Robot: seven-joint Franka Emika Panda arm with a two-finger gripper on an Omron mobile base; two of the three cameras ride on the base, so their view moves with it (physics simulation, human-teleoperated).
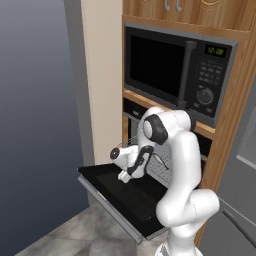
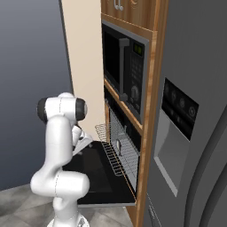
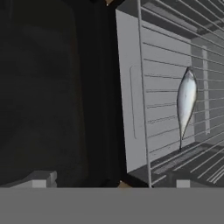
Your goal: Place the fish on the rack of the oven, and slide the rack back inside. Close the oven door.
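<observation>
Wood cabinet wall with the microwave [image 1: 177,67] above the oven [image 2: 122,137]: oven door [image 1: 125,197] dropped flat, rack [image 3: 175,87] pulled out over it, fish [image 3: 186,103] lying on the rack wires. Gripper [image 1: 124,176] hangs over the door just beside the rack's front edge, jaws spread wide, holding nothing. Placing looks done; next up is pushing the rack's front edge straight in, then lifting the door shut.
</observation>
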